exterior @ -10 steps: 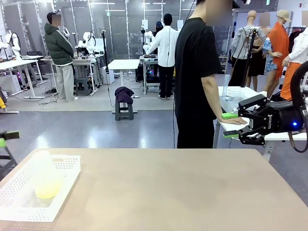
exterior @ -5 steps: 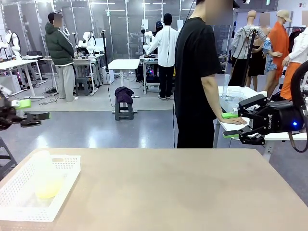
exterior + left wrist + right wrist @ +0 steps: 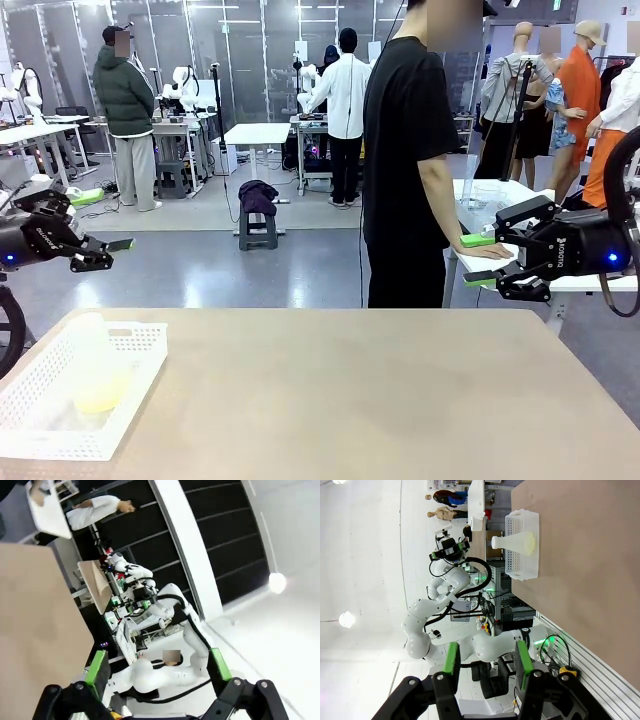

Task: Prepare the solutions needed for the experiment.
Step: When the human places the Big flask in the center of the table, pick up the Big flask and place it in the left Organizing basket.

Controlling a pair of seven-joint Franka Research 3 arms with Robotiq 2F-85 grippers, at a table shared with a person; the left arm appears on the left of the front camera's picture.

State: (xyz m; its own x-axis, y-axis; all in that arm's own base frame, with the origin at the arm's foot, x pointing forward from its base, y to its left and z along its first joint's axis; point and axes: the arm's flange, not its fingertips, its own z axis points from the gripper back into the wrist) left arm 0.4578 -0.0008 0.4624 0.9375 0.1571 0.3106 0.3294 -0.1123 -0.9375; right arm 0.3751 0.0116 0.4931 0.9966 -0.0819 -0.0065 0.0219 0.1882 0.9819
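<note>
A: Where do the solutions (image 3: 100, 395) sit?

B: As a shallow yellow-green layer at the bottom of a translucent conical flask (image 3: 93, 362), standing upright in the white perforated basket (image 3: 140, 372) at the table's (image 3: 380, 400) near left corner. From the right wrist camera the flask (image 3: 516, 541) shows neck and wide base clearly, inside the basket (image 3: 519, 562).

A: Which arm is closer?

B: The left gripper (image 3: 92, 222). It hangs above and just behind the basket, fingers spread wide with nothing between them; its own camera shows the pads (image 3: 96, 666) apart. The flask lies below it and slightly toward the robot.

A: And the other one?

B: The right gripper (image 3: 479, 259) is well apart, past the table's far right edge, jaws partly parted and empty; its pads (image 3: 451, 660) show a gap.

A: So the approach?

B: I'd judge a descent by the left arm, the flask's long axis being vertical
</note>
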